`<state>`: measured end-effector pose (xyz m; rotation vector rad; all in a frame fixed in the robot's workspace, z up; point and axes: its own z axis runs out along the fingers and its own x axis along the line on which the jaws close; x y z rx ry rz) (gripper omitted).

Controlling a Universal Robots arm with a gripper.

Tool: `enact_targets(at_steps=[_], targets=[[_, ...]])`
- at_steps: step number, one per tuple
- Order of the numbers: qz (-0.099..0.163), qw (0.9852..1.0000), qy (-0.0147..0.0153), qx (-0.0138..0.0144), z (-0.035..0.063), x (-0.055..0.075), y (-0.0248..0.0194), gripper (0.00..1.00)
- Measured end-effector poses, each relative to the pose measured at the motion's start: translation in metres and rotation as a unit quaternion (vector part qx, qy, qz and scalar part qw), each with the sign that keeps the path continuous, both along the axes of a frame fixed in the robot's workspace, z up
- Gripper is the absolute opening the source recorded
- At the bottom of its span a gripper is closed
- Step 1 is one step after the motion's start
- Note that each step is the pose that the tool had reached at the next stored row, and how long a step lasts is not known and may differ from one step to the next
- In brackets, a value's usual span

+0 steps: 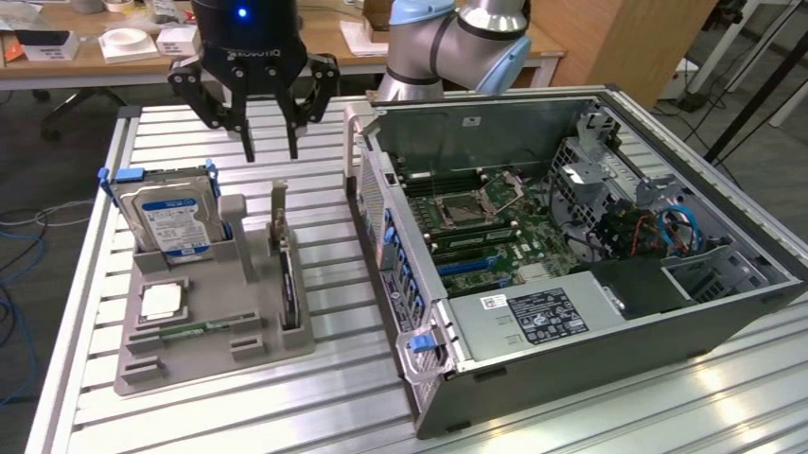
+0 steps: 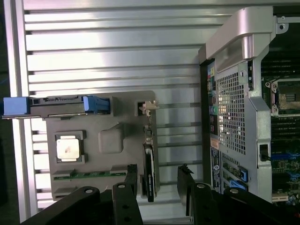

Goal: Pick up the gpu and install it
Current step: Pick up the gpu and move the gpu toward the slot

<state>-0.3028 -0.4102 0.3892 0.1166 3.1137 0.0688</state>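
Wrist view puts the gpu on edge in a slot of the grey tray. Its long axis runs crosswise to the line between the two fingers, so its broad faces look toward them. It sits below the gripper, nearer one finger than the other. The gripper is part open and holds nothing, hanging clear above the card. A hard drive, a chip and a memory stick share the tray. It rests on the slatted metal table, with the open computer case just beside it on the exterior view's right.
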Motion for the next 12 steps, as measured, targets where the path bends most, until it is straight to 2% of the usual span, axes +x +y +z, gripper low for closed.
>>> enact_targets(at_steps=[12], targets=[[0.0,1.0,0.0,0.0,-0.0049,0.0,-0.0001,0.47]])
